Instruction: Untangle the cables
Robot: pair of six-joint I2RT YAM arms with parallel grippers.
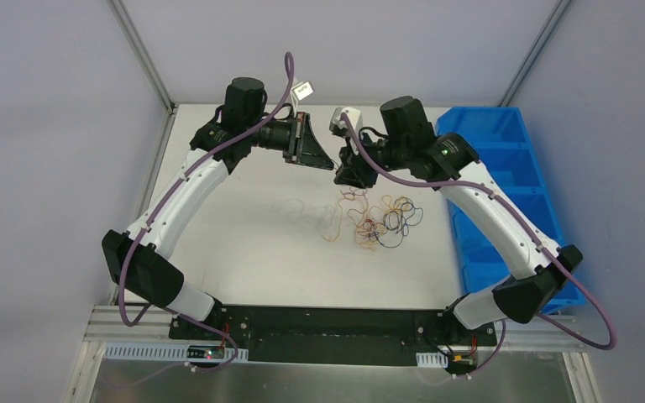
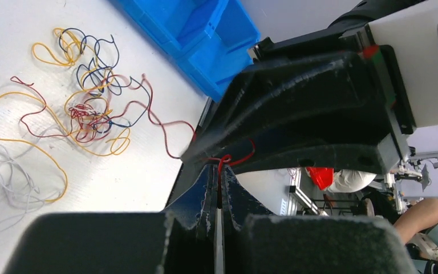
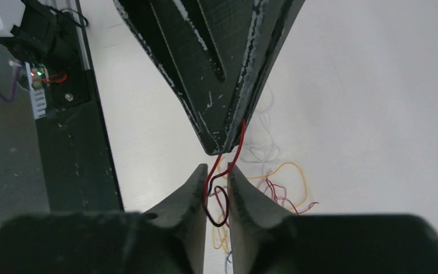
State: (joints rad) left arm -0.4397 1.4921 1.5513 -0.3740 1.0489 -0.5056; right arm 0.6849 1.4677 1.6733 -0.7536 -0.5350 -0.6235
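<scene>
Closest to the right wrist lens stand the fingers [image 3: 197,191] of my right gripper [image 3: 217,171], a narrow slit apart. A red wire [image 3: 238,145] drops into that slit and its own loop [image 3: 219,214] hangs there, but I cannot tell whether the pads touch either. Tip to tip with it sits my left gripper [image 2: 218,171], pressed together with only a hairline between its fingers, the red wire pinched at its tip. Both grippers meet in the air off the far compartments of the blue bin [image 1: 504,147], above the white table [image 1: 243,243]. The rest of the cables [image 1: 382,220] lie on the table near the bin's middle compartments, a loose clump of orange, red and dark blue loops, knotted tightest in its red middle. One long orange loop [image 2: 34,144] swings out of the clump away from the bin, and a pale white wire [image 2: 11,177] curls farther from the bin still, beside the orange loop
</scene>
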